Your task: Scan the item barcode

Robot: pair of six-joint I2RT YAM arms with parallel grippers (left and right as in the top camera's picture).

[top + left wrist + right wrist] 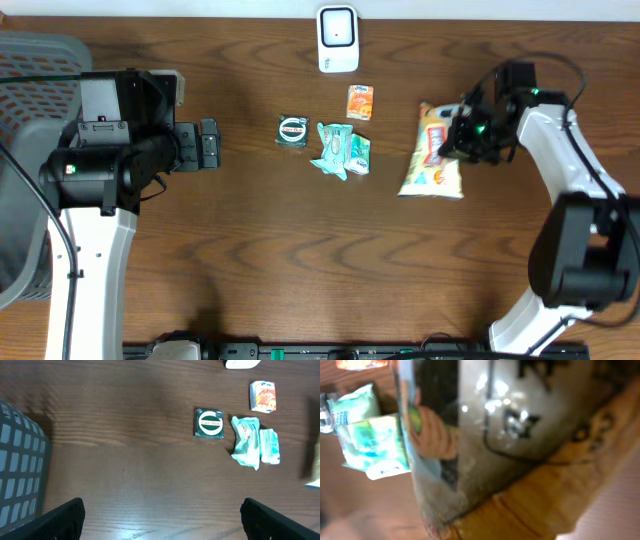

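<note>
The snack bag (432,152) is being pinched between the right gripper's (457,136) 2 fingers. The left gripper's (165,519) fingers are being held apart.

**Two arms in white and black**

The left arm (92,255) has a long white link with smooth, rounded edges. It also has a thick black motor housing (105,165), shaped like a cylinder, with one small green light (70,168). A thin black cable (58,228) runs across the white shell. The left gripper (212,145) is black and blocky. In the left wrist view its fingers (62,519) look like dark, flat wedges with a matt surface. The right arm (560,150) is built in the same way: white curved shells, a big black joint (580,262) and a black head with green lights (481,128). A black cable (574,74) loops over it.
</note>
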